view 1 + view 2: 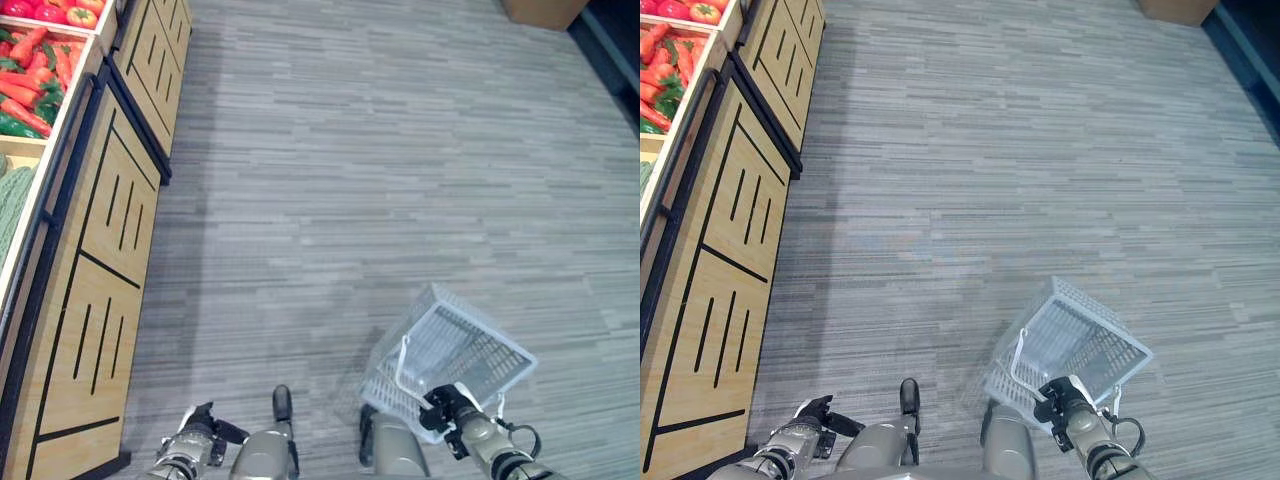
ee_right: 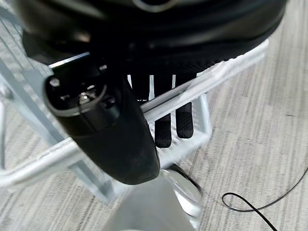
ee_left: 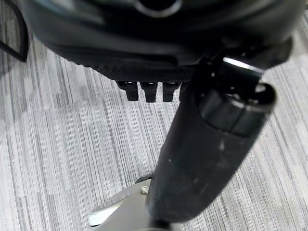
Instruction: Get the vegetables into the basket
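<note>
Red and green vegetables [image 1: 35,80] lie in the bins of a wooden stand [image 1: 110,220] along my left; tomatoes [image 1: 60,12] fill a farther bin, and a pale green vegetable [image 1: 10,205] a nearer one. A pale grey plastic basket [image 1: 450,350] hangs tilted and empty above the floor at the lower right. My right hand [image 1: 450,408] is shut on its handle [image 2: 202,82], the fingers [image 2: 173,120] curled under the white bar. My left hand [image 1: 200,428] hangs at the lower left, well below the stand's bins, with its fingers relaxed and nothing in it.
Grey striped carpet floor [image 1: 380,180] stretches ahead and to the right. A brown box [image 1: 545,10] stands at the far right, beside a dark edge [image 1: 615,50]. The stand's panelled wooden side runs along the whole left.
</note>
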Tool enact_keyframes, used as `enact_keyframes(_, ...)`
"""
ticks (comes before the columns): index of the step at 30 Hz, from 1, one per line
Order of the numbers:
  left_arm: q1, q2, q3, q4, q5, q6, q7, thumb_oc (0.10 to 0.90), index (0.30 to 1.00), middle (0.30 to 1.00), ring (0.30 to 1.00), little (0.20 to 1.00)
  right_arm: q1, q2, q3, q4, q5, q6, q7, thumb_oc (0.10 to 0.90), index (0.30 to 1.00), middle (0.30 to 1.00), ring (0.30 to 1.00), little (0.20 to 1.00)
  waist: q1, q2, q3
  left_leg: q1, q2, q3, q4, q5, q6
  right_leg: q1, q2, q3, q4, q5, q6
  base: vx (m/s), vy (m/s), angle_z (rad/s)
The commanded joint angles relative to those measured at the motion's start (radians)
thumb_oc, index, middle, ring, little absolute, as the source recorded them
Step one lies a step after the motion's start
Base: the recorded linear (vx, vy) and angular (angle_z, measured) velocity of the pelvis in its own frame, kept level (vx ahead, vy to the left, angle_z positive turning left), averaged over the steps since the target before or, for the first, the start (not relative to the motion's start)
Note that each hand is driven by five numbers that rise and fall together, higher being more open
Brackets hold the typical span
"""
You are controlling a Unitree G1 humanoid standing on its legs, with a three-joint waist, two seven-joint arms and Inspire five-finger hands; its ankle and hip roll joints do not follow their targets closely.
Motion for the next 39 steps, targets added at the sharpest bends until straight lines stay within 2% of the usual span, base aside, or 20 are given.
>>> enact_keyframes(1, 0.010, 0.010, 0.027, 0.007, 0.006, -0.004, 0.003, 0.900, 1.000, 1.000, 1.000, 1.000, 0.029, -0.048, 0.012, 0.001, 0.026, 0.016, -0.012, 0.400, 0.300, 0.300, 0.300, 0.300, -0.018, 0.014, 0.043, 0.083, 0.002, -0.096, 0.042, -0.113, -0.079, -0.016, 0.043, 0.058, -0.184, 0.209, 0.004, 0.25, -0.016, 0.58)
enact_keyframes(3, 0.008, 0.005, 0.023, 0.008, 0.007, -0.005, 0.000, 0.900, 1.000, 1.000, 1.000, 1.000, 0.033, -0.049, 0.015, -0.001, 0.024, 0.015, -0.012, 0.400, 0.300, 0.300, 0.300, 0.300, -0.028, 0.020, 0.043, 0.100, 0.002, -0.116, 0.040, -0.124, -0.080, -0.019, 0.060, 0.062, -0.209, 0.212, 0.005, 0.20, -0.010, 0.65)
enact_keyframes(4, 0.009, 0.000, 0.020, 0.012, 0.014, -0.004, -0.004, 0.900, 1.000, 1.000, 1.000, 1.000, 0.036, -0.050, 0.018, -0.003, 0.021, 0.016, -0.010, 0.400, 0.300, 0.300, 0.300, 0.300, -0.041, 0.022, 0.041, 0.116, -0.002, -0.140, 0.036, -0.132, -0.077, -0.037, 0.084, 0.078, -0.231, 0.218, 0.004, 0.28, -0.039, 0.95)
enact_keyframes(5, 0.010, -0.007, 0.009, 0.018, 0.032, -0.005, -0.013, 0.900, 1.000, 1.000, 1.000, 1.000, 0.042, -0.052, 0.023, -0.001, 0.014, 0.016, -0.004, 0.400, 0.300, 0.300, 0.300, 0.300, -0.059, 0.023, 0.037, 0.148, -0.010, -0.187, 0.027, -0.145, -0.075, -0.055, 0.117, 0.088, -0.242, 0.227, 0.003, 0.35, -0.071, 0.90)
enact_keyframes(7, 0.013, -0.014, 0.010, 0.016, 0.021, -0.008, -0.010, 0.900, 1.000, 1.000, 1.000, 1.000, 0.058, -0.058, 0.022, -0.006, 0.014, 0.012, -0.002, 0.400, 0.300, 0.300, 0.300, 0.300, -0.079, 0.024, 0.028, 0.181, -0.016, -0.239, 0.017, -0.153, -0.077, -0.067, 0.148, 0.117, -0.215, 0.229, -0.003, 0.27, -0.120, 0.98)
enact_keyframes(9, 0.015, -0.029, -0.001, 0.018, 0.025, -0.006, -0.011, 0.900, 1.000, 1.000, 1.000, 1.000, 0.075, -0.062, 0.015, -0.004, 0.022, 0.011, -0.003, 0.400, 0.300, 0.300, 0.300, 0.300, -0.092, 0.034, 0.017, 0.195, -0.018, -0.289, 0.014, -0.156, -0.084, -0.048, 0.155, 0.132, -0.186, 0.214, -0.025, 0.15, -0.106, 1.45)
enact_keyframes(12, 0.014, -0.036, -0.004, 0.021, 0.028, -0.003, -0.016, 0.900, 1.000, 1.000, 1.000, 1.000, 0.079, -0.065, 0.014, -0.008, 0.021, 0.010, -0.001, 0.400, 0.300, 0.300, 0.300, 0.300, -0.099, 0.043, 0.006, 0.205, -0.007, -0.299, 0.006, -0.152, -0.094, -0.035, 0.161, 0.126, -0.178, 0.207, -0.033, 0.14, -0.143, 1.02)
enact_keyframes(13, 0.013, -0.055, -0.017, 0.026, 0.032, 0.000, -0.014, 0.900, 1.000, 1.000, 1.000, 1.000, 0.082, -0.076, 0.011, 0.000, 0.019, 0.008, 0.000, 0.400, 0.300, 0.300, 0.300, 0.300, -0.107, 0.064, -0.012, 0.197, 0.013, -0.321, 0.034, -0.150, -0.118, -0.026, 0.153, 0.080, -0.155, 0.185, -0.059, 0.19, -0.237, 0.24)
enact_keyframes(17, 0.006, -0.067, -0.030, 0.020, 0.015, 0.002, -0.011, 0.900, 1.000, 1.000, 1.000, 1.000, 0.073, -0.084, 0.017, 0.009, 0.024, 0.013, -0.006, 0.400, 0.300, 0.300, 0.300, 0.300, -0.113, 0.077, -0.020, 0.167, 0.035, -0.317, 0.046, -0.142, -0.142, -0.010, 0.138, 0.027, -0.159, 0.163, -0.074, 0.10, -0.154, 0.94)
enact_keyframes(22, 0.002, -0.073, -0.038, 0.009, 0.004, 0.001, -0.006, 0.900, 1.000, 1.000, 1.000, 1.000, 0.075, -0.087, 0.012, 0.011, 0.030, 0.013, -0.007, 0.400, 0.300, 0.300, 0.300, 0.300, -0.113, 0.091, -0.030, 0.161, 0.062, -0.309, 0.035, -0.114, -0.158, 0.005, 0.133, 0.003, -0.160, 0.140, -0.088, 0.06, -0.074, 0.15)
enact_keyframes(26, 0.007, -0.072, -0.034, 0.010, 0.004, 0.001, -0.011, 0.900, 1.000, 1.000, 1.000, 1.000, 0.085, -0.082, 0.014, 0.026, 0.028, 0.015, 0.001, 0.400, 0.300, 0.300, 0.300, 0.300, -0.112, 0.100, -0.040, 0.158, 0.085, -0.296, 0.059, -0.092, -0.174, 0.032, 0.145, -0.017, -0.137, 0.094, -0.109, 0.10, -0.088, 0.37)
enact_keyframes(29, 0.001, -0.077, -0.038, 0.007, 0.011, 0.001, -0.017, 0.900, 1.000, 1.000, 1.000, 1.000, 0.090, -0.088, 0.014, 0.029, 0.020, 0.013, 0.005, 0.400, 0.300, 0.300, 0.300, 0.300, -0.108, 0.087, -0.021, 0.092, 0.060, -0.239, 0.192, -0.053, -0.192, 0.088, 0.120, -0.044, -0.155, 0.083, -0.121, 0.00, -0.033, 0.35)
enact_keyframes(31, -0.006, -0.079, -0.051, -0.002, 0.021, 0.002, -0.022, 0.900, 1.000, 1.000, 1.000, 1.000, 0.095, -0.096, 0.007, 0.029, 0.014, 0.012, 0.006, 0.400, 0.300, 0.300, 0.300, 0.300, -0.120, 0.071, -0.010, 0.030, 0.085, -0.080, 0.217, -0.054, -0.188, 0.122, 0.081, -0.080, -0.168, 0.076, -0.113, -0.02, -0.016, 0.67)
enact_keyframes(32, -0.006, -0.079, -0.051, -0.003, 0.021, 0.003, -0.023, 0.900, 1.000, 1.000, 1.000, 1.000, 0.095, -0.096, 0.006, 0.030, 0.013, 0.012, 0.006, 0.400, 0.300, 0.300, 0.300, 0.300, -0.118, 0.071, -0.009, 0.030, 0.085, -0.078, 0.221, -0.058, -0.187, 0.123, 0.082, -0.079, -0.168, 0.075, -0.112, 0.00, 0.049, 1.14)
enact_keyframes(33, -0.010, -0.081, -0.057, -0.008, 0.030, 0.004, -0.026, 0.900, 1.000, 1.000, 1.000, 1.000, 0.102, -0.101, -0.005, 0.033, 0.014, 0.016, 0.006, 0.400, 0.300, 0.300, 0.300, 0.300, -0.132, 0.072, -0.009, 0.019, 0.144, 0.057, 0.165, -0.054, -0.190, 0.149, 0.056, -0.103, -0.178, 0.066, -0.096, 0.00, 0.066, 1.08)
enact_keyframes(34, -0.011, -0.082, -0.056, -0.009, 0.037, 0.007, -0.029, 0.900, 1.000, 1.000, 1.000, 1.000, 0.110, -0.099, -0.019, 0.035, 0.019, 0.018, 0.005, 0.400, 0.300, 0.300, 0.300, 0.300, -0.139, 0.072, -0.012, -0.008, 0.176, 0.127, 0.140, -0.025, -0.196, 0.160, 0.041, -0.118, -0.190, 0.071, -0.088, 0.08, 0.183, 1.23)
enact_keyframes(35, -0.011, -0.082, -0.060, -0.004, 0.073, 0.013, -0.021, 0.900, 1.000, 1.000, 1.000, 1.000, 0.128, -0.099, -0.041, 0.041, 0.018, 0.022, 0.007, 0.400, 0.300, 0.300, 0.300, 0.300, -0.141, 0.084, -0.022, -0.045, 0.225, 0.197, 0.089, 0.043, -0.217, 0.173, 0.021, -0.147, -0.194, 0.072, -0.071, 0.15, 0.206, 1.09)
enact_keyframes(36, -0.006, -0.083, -0.053, -0.005, 0.066, 0.006, -0.025, 0.900, 1.000, 1.000, 1.000, 1.000, 0.122, -0.098, -0.044, 0.039, 0.017, 0.023, 0.005, 0.400, 0.300, 0.300, 0.300, 0.300, -0.141, 0.087, -0.025, -0.033, 0.210, 0.170, 0.104, 0.014, -0.213, 0.175, 0.019, -0.154, -0.180, 0.059, -0.066, 0.18, 0.241, 0.91)
enact_keyframes(37, -0.004, -0.081, -0.052, -0.003, 0.069, 0.008, -0.025, 0.900, 1.000, 1.000, 1.000, 1.000, 0.123, -0.092, -0.041, 0.039, 0.014, 0.026, 0.005, 0.400, 0.300, 0.300, 0.300, 0.300, -0.139, 0.085, -0.030, -0.038, 0.208, 0.168, 0.102, 0.018, -0.210, 0.173, 0.014, -0.154, -0.180, 0.064, -0.062, 0.15, 0.270, 0.22)
enact_keyframes(39, -0.001, -0.069, -0.044, -0.009, 0.057, -0.001, -0.025, 0.900, 1.000, 1.000, 1.000, 1.000, 0.109, -0.075, -0.040, 0.049, 0.016, 0.025, 0.002, 0.400, 0.300, 0.300, 0.300, 0.300, -0.126, 0.060, -0.030, -0.052, 0.178, 0.179, 0.134, -0.010, -0.192, 0.176, -0.016, -0.131, -0.186, 0.082, -0.046, 0.10, 0.277, -0.39)
